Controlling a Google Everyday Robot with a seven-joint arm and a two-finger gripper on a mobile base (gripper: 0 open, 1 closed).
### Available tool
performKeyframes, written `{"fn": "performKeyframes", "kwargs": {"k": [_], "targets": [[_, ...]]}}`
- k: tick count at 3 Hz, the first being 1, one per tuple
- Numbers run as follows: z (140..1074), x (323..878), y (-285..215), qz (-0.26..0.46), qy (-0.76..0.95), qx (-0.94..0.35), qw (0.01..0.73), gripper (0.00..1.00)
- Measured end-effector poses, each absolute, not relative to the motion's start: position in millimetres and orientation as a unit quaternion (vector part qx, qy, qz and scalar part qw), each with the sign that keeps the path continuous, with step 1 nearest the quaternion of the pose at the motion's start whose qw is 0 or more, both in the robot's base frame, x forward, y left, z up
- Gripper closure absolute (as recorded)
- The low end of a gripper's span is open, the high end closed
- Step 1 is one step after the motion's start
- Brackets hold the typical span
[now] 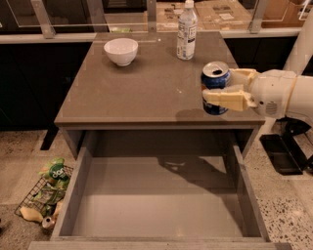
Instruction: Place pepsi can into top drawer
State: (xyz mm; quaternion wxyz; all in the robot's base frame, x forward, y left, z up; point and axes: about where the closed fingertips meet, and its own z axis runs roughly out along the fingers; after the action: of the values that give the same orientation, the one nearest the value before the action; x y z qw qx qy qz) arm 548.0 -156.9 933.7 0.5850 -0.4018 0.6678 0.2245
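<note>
High front view, claw (216, 88) at right

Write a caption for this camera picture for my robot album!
The gripper holds the pepsi can over the cabinet top, near its front right corner, with the top drawer open below.

Gripper (217, 88), clamped on pepsi can (215, 77), hung over the grey-brown tabletop (146, 93) near its front right edge. Speckled terrazzo floor (288, 210) lay below it. Wire basket (29, 205) of snack bags sat on the floor, well left of gripper in view. Black tray-like object (281, 154) lay just below it. Behind gripper were a glass partition with metal posts (41, 19) and cardboard boxes (220, 12).
</note>
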Motion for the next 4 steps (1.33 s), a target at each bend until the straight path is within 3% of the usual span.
{"fn": "performKeyframes", "kwargs": {"k": [2,3,4], "targets": [[904.3,504.3,-195.0,0.262,0.677,-0.432,0.535,1.0],[891.9,492.7,-192.9,0.313,0.663,-0.461,0.5,1.0],[891.9,492.7,-192.9,0.313,0.663,-0.461,0.5,1.0]]}}
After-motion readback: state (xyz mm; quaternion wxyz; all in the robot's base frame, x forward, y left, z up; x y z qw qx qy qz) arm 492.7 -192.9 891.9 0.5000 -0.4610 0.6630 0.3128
